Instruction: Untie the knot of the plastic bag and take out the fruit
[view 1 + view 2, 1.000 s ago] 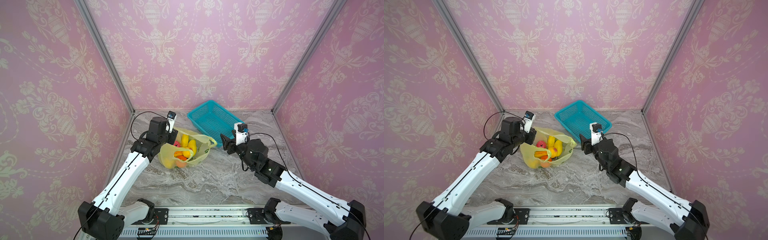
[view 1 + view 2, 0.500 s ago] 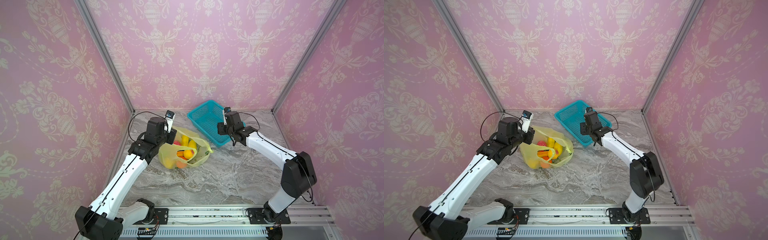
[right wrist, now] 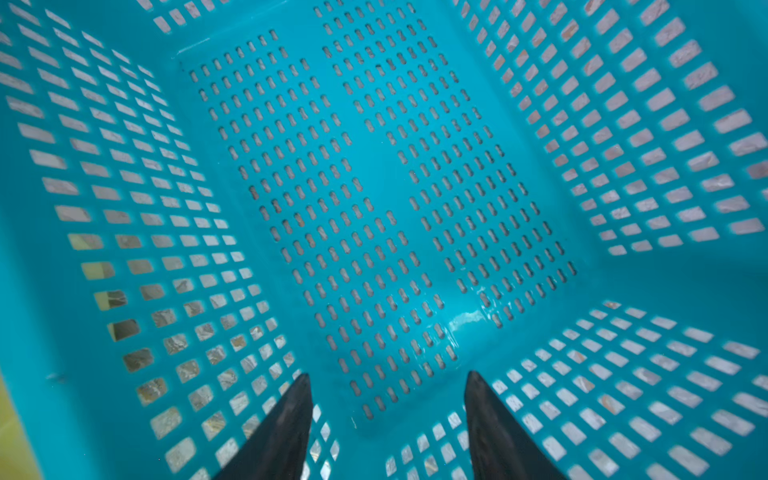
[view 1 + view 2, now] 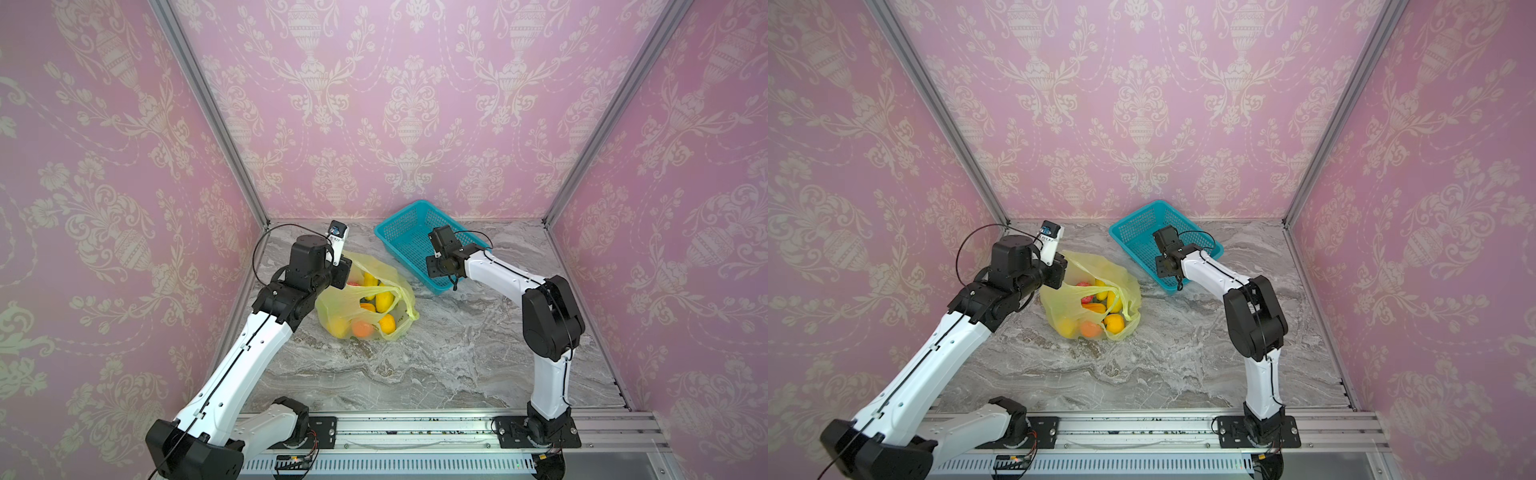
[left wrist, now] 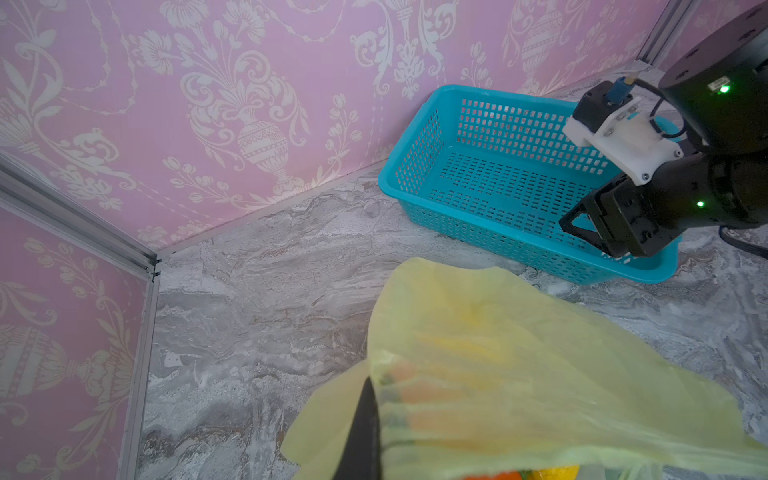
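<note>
Left wrist view, closest in: fully shut left gripper, only 1 dark finger showing, pinched on the film of the bag. Seen in both top views as a grip on the bag's rim at 10 o'clock, probably to keep the mouth lifted and spread for an easy reach-in by the other arm.

Mid-table, at about 10 o'clock from the centre of the table: bag slumped, mouth upward, fruit inside and showing through the opening, yellow and orange pieces plus 1 red. Across the mouth, a thin stretched handle strip. Knot too small to make out, so impossible to say whether tied or loose.

Farther back, at 1 o'clock from the bag, near it but not touching: basket, close to the rear wall, presumably the drop spot. Above its floor, in the right wrist view: right gripper, jaws roughly half apart, nothing between them, no fruit below.

Judged stage: bag held ready, no piece out yet. Next, likely a shift of the basket toward the front right.
</note>
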Controlling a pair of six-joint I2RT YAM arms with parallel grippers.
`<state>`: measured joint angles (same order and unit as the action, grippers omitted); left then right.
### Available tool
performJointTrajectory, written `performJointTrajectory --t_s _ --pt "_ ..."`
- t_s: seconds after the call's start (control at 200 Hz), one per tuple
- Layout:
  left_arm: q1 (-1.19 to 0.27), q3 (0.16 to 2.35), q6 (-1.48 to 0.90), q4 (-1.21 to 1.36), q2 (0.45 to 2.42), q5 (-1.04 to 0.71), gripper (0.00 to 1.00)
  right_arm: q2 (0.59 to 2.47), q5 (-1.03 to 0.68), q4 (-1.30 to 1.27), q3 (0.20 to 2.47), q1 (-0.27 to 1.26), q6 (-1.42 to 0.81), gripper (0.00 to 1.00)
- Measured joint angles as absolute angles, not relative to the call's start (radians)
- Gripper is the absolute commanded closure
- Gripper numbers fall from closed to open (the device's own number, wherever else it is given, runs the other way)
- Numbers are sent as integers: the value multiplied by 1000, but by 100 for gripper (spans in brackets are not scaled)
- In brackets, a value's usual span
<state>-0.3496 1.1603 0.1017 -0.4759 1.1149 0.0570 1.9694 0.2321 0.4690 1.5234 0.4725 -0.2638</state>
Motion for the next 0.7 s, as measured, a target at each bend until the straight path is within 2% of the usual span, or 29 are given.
performJointTrajectory --t_s 0.475,0.701 --pt "-350 1156 102 -475 1114 57 100 1727 224 398 1172 481 -321 44" --pt "-350 1151 104 -467 1114 57 100 1578 258 398 1027 576 -365 43"
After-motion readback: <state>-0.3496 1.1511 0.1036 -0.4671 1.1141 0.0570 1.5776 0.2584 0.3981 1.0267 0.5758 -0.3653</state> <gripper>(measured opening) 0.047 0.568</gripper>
